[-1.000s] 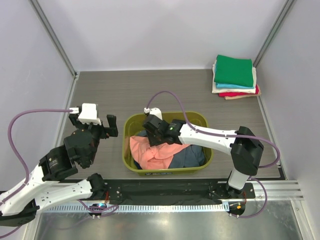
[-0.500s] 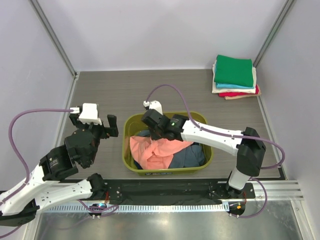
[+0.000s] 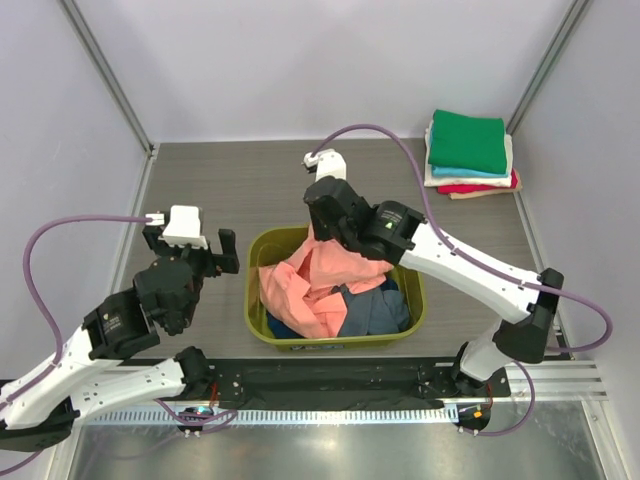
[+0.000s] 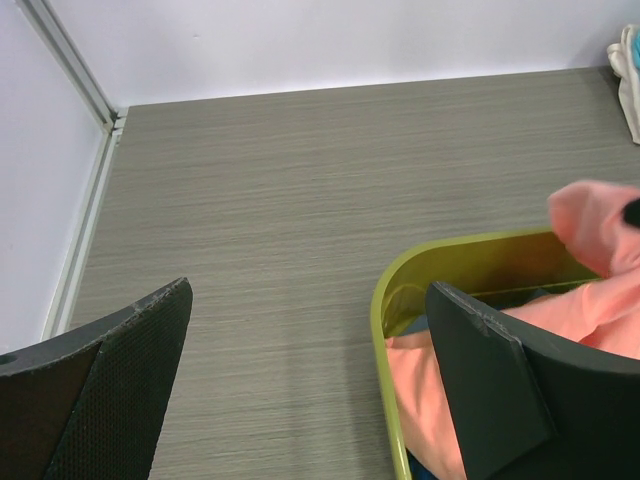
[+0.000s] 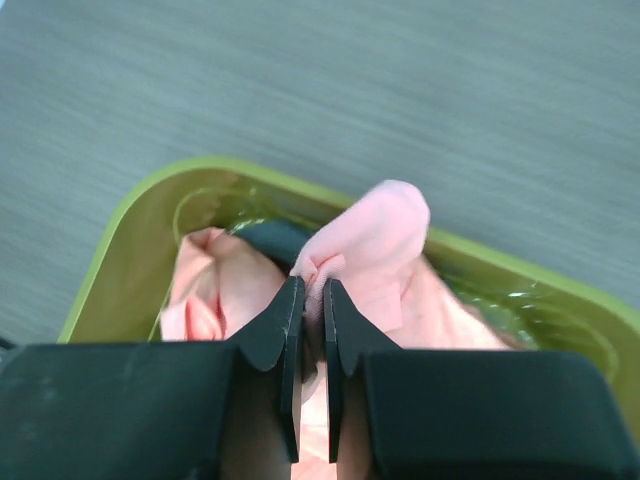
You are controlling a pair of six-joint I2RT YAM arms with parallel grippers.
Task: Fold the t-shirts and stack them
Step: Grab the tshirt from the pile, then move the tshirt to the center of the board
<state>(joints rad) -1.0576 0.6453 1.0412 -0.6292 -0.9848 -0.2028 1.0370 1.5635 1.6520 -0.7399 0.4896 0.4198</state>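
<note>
**Insp:** Tub, status?
**Op:** The olive-green tub sits mid-table, toward the front edge. Contents: salmon-pink t-shirt heaped on top, left-centre. A slate-blue t-shirt lies under it, toward the right side. Pink cloth rises over the far rim.

**Insp:** R side?
**Op:** The right gripper is above the tub's far rim. Its fingers are nearly closed, pinching a fold of the pink shirt, and a bulge of cloth pokes past the tips. The shirt hangs from the grip down into the tub: part lifted, the rest lying inside.

**Insp:** L side?
**Op:** The left gripper is spread wide, holding nothing, over the table just left of the tub. In the wrist view its right finger overlaps the tub's left rim. Can't judge contact.

**Insp:** Other shirts?
**Op:** The folded stack is at the far-right corner: green on top, then teal, cream and red edges below. It is close to the right wall. Can't tell if it touches.

**Insp:** Edges, room?
**Op:** Bare wood-grain surface shows btwn the tub and the back wall, also btwn tub and stack. The left wall rail runs along the table's left edge, near the L gripper. The right arm reaches from the near-right base across the tub's right side.
</note>
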